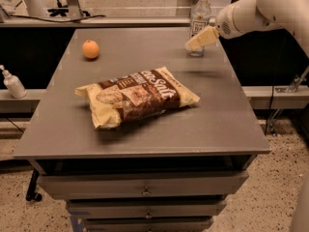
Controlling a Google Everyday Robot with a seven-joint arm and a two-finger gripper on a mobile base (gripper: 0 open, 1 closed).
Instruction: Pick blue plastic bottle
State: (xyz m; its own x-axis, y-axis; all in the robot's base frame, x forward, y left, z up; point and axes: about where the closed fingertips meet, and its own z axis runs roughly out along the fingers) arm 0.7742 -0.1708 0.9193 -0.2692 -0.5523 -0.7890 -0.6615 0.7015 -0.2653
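Note:
The blue plastic bottle (199,18) is a tall clear bottle with a white cap and a white label with dark print. It stands upright at the far right of the grey table (63,124). My gripper (192,44) comes in from the right on a white arm; its cream fingertips sit right in front of the bottle's lower part and cover it. Nothing is held that I can see.
A chip bag (137,96) lies in the middle of the table. An orange (90,49) sits at the far left. A small white pump bottle (12,83) stands on a ledge left of the table. Drawers are below the table top.

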